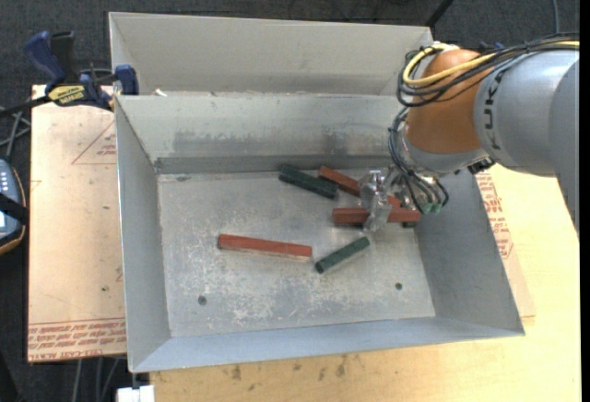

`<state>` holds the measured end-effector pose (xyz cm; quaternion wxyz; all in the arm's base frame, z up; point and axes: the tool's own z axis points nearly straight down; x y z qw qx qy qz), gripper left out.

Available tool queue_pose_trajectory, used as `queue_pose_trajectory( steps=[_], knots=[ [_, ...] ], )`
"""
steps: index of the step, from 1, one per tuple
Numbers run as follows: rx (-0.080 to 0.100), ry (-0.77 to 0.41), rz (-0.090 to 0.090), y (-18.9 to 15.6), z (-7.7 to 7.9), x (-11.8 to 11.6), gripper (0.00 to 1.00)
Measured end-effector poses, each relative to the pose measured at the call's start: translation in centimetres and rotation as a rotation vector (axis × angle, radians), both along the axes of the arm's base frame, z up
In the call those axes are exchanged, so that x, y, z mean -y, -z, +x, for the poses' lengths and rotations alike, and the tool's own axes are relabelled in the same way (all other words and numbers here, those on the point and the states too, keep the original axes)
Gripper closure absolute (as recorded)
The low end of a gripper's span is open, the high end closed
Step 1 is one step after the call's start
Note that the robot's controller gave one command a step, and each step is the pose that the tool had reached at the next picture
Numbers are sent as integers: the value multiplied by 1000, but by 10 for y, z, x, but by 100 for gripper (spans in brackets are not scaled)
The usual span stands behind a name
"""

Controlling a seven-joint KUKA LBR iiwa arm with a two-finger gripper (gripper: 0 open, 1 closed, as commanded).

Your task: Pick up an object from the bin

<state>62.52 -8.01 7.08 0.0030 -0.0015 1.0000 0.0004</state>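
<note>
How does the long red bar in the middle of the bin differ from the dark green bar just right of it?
The red bar is reddish brown and longer; the green bar is dark and shorter. The red bar lies nearly level; the green bar slants up to the right. Both are slim straight sticks lying flat.

From here the arm [535, 110] is a thick, rounded silver-grey link with dark lettering near its wrist. An orange cover [441, 119] wraps the wrist, with yellow, white and black cables [417, 77] looped over it. Below sits the small grey metal end effector [377, 205]
</note>
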Motion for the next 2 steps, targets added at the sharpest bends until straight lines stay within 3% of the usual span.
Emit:
queue_pose_trajectory(
  steps=[1,2],
  knots=[
    [0,-1,0,0,0,0,100],
    [-2,-15,-1,-139,-5,-2,100]
  ],
)
